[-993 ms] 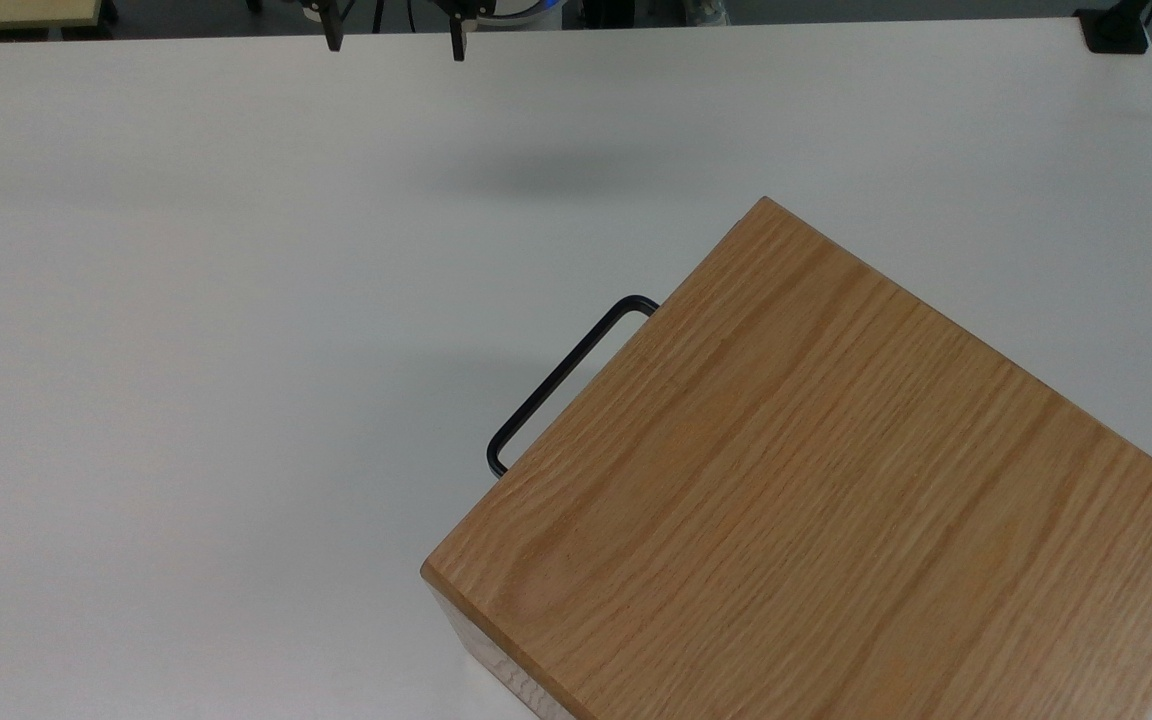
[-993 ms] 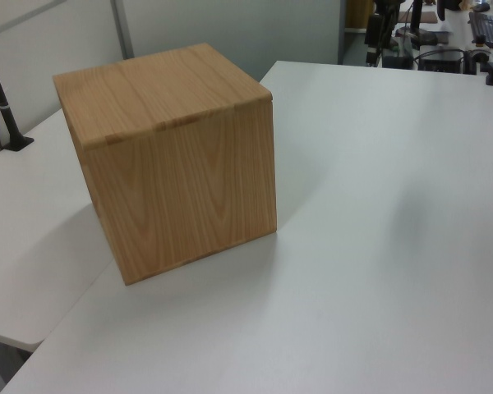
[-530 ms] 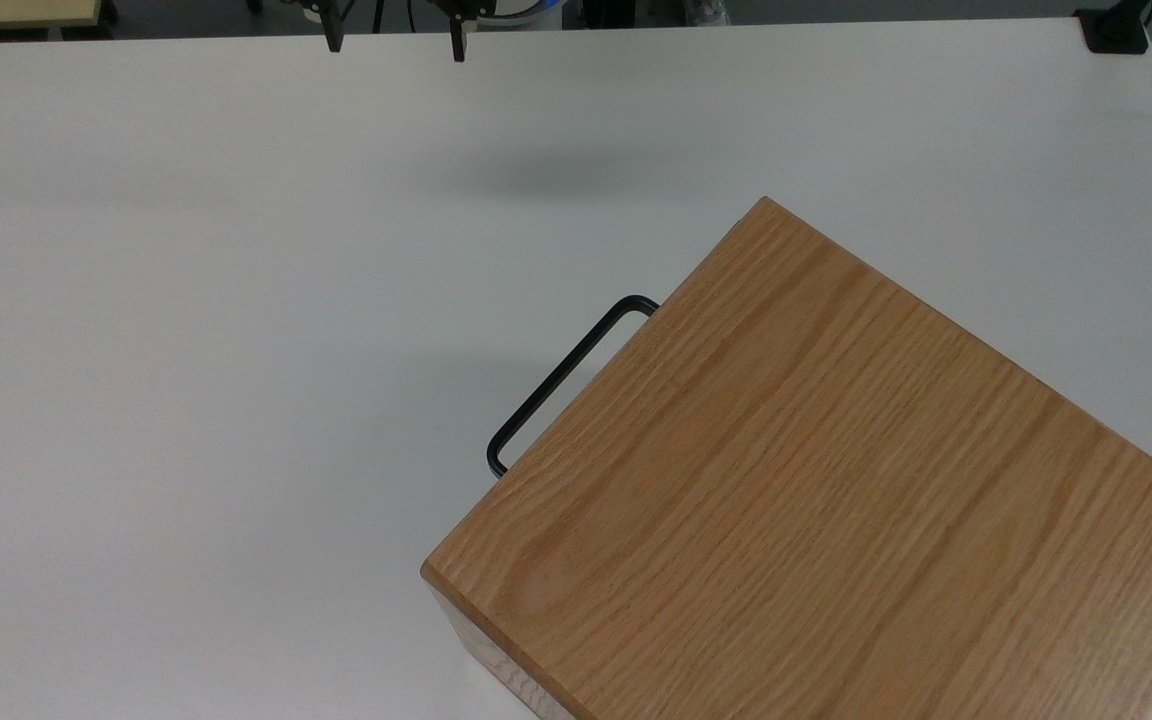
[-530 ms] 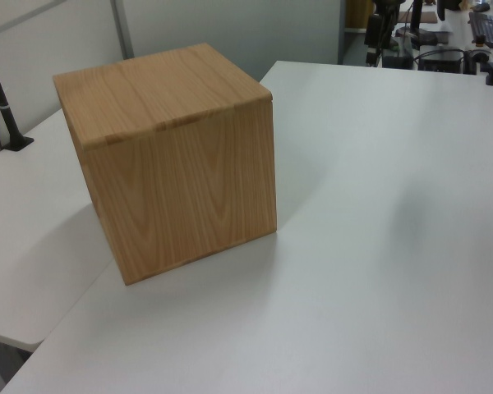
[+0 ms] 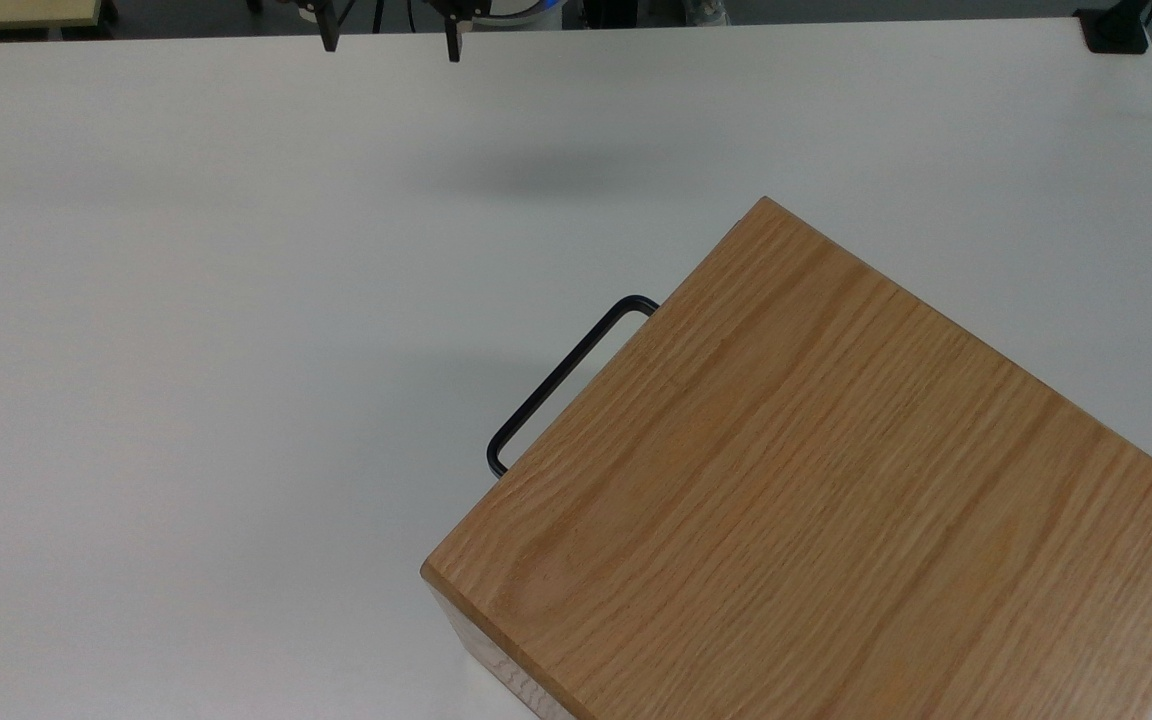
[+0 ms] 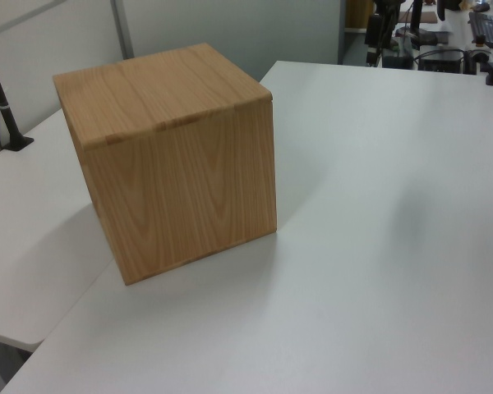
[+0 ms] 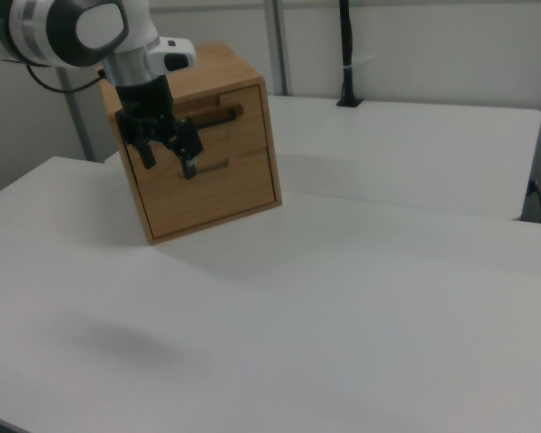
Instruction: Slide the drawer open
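An oak box (image 5: 836, 480) is sitting on a white desk (image 5: 236, 300), filling the lower right of the top view. Its broad grained top is facing the camera there, turned at an angle to the desk's edges. In the left view the box (image 6: 168, 156) is standing at the upper left of the frame, showing its top and two plain wooden sides.

The drawer (image 7: 218, 120) is lying shut in the box's front face, near the upper left of the right view. Its oak front panel is sitting flush with the box, and its thin black bar handle (image 7: 212, 115) is running across the panel near the top. In the top view the handle (image 5: 561, 380) is sticking out from under the box's upper left edge, close to the middle of the frame.

The end effector (image 7: 167, 155) is hanging in the upper left of the right view, overlapping the box's front in the picture. Its fingers (image 7: 188, 168) are pointing downward and standing spread apart, with nothing between them. In the top view the end effector (image 5: 388, 40) is showing at the very top edge, left of centre, its two dark fingertips (image 5: 452, 48) parted above the far edge of the desk, well apart from the handle.
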Controlling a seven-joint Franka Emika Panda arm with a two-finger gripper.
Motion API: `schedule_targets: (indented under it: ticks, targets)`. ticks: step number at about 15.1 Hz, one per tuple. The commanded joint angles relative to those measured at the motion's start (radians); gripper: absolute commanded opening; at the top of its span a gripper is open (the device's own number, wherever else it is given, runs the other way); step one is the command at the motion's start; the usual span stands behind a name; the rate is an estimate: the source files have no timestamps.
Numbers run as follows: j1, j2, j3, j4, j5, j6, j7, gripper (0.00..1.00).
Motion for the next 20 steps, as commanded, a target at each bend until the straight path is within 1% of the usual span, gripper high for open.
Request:
schedule_targets:
  ticks: [1,3,5,6,8,10,11,12,13,14,15,16,17,20]
  targets:
    - [0.004,-0.011,-0.012,-0.022,-0.006,0.005,0.078,1.00]
    - [0.014,-0.002,-0.007,-0.019,-0.010,0.043,0.198,1.00]
    - [0.013,0.009,-0.005,-0.021,0.003,0.141,0.338,1.00]
    - [0.011,0.020,-0.005,-0.019,0.022,0.180,0.426,1.00]
    - [0.004,0.061,-0.008,0.017,0.129,0.285,0.611,1.00]
    - [0.013,0.110,-0.002,0.051,0.167,0.371,0.747,1.00]
    - [0.022,0.141,0.002,0.065,0.160,0.442,0.837,1.00]
    - [0.025,0.153,0.004,0.067,0.164,0.499,0.873,0.94]
    - [0.028,0.175,0.005,0.067,0.195,0.581,0.907,0.93]
    - [0.028,0.192,0.010,0.068,0.233,0.614,0.914,0.89]
    - [0.036,0.219,0.024,0.088,0.259,0.637,0.910,0.69]
    - [0.039,0.259,0.033,0.125,0.269,0.642,0.919,0.53]
    - [0.037,0.285,0.042,0.151,0.279,0.643,0.922,0.48]
    - [0.033,0.359,0.074,0.220,0.290,0.648,0.915,0.46]
